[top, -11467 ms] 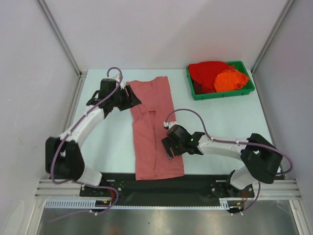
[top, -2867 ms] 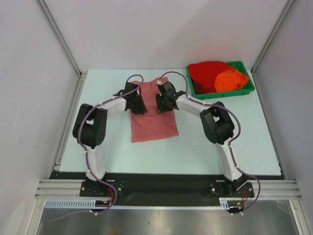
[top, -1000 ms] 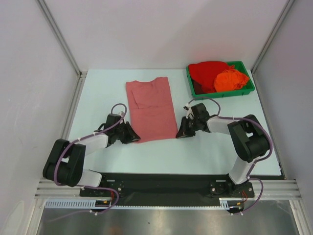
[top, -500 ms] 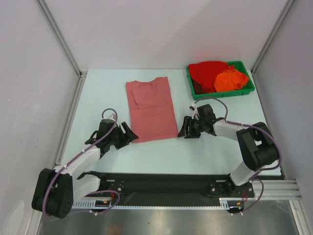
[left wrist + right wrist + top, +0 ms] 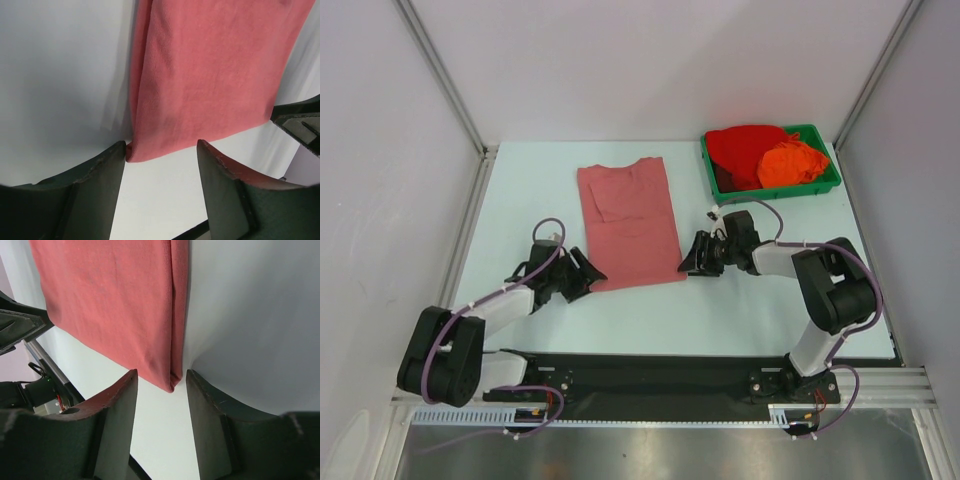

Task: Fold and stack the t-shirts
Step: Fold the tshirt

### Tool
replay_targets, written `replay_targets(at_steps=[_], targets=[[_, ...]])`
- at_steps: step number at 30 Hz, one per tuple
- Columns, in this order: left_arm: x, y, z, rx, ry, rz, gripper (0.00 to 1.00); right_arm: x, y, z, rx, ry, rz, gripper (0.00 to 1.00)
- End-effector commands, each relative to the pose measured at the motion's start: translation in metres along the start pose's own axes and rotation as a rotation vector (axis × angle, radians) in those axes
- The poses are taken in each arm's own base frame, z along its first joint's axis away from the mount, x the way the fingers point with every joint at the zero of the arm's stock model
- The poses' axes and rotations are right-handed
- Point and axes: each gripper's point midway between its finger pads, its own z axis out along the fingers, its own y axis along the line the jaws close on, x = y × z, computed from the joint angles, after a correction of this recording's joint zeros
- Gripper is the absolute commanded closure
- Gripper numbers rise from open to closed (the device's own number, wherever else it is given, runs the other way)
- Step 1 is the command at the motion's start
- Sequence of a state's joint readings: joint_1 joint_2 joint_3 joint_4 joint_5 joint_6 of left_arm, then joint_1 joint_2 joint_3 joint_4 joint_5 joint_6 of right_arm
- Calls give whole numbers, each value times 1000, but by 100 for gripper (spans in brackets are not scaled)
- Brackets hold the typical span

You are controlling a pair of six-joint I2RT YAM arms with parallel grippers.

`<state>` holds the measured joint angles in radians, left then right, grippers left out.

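The salmon t-shirt (image 5: 628, 222) lies on the table with its lower part folded up, its folded edge toward the arms. My left gripper (image 5: 592, 274) is open at its near left corner; in the left wrist view that corner (image 5: 131, 152) lies just ahead of the open fingers (image 5: 160, 170). My right gripper (image 5: 688, 266) is open at the near right corner; in the right wrist view that corner (image 5: 170, 386) sits between the fingertips (image 5: 161, 380). The bright red t-shirt (image 5: 745, 148) and the orange t-shirt (image 5: 792, 163) lie bunched in the green tray (image 5: 775, 191).
The green tray stands at the back right of the table. Metal frame posts and grey walls enclose the table on both sides. A black rail runs along the near edge.
Both grippers have released the folded shirt near its middle and come back to its near folded edge; in the last half second each closed in on a near corner.
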<state>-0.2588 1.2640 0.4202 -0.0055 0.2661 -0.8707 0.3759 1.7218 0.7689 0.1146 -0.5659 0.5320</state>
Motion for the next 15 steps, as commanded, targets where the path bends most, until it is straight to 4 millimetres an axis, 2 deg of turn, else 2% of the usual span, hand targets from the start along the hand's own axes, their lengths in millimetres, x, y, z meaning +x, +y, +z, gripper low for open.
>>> replay_targets(at_steps=[1,4,8,11,12,13,15], targets=[[14,36,6,-137,40,-34,36,17,-26,6,86,36,38,51],[16,40,7,-155,48,-32,41,25,-29,7,99,55,36,54],[17,45,7,-171,40,-40,43,33,-26,14,104,77,22,58],[16,44,6,-167,42,-31,48,35,-24,17,109,77,18,66],[16,43,6,-169,42,-28,49,34,-24,18,110,75,22,69],[14,44,5,-172,38,-20,55,31,-25,17,113,68,22,78],[13,42,4,-168,33,-10,62,31,-22,15,109,67,23,90]])
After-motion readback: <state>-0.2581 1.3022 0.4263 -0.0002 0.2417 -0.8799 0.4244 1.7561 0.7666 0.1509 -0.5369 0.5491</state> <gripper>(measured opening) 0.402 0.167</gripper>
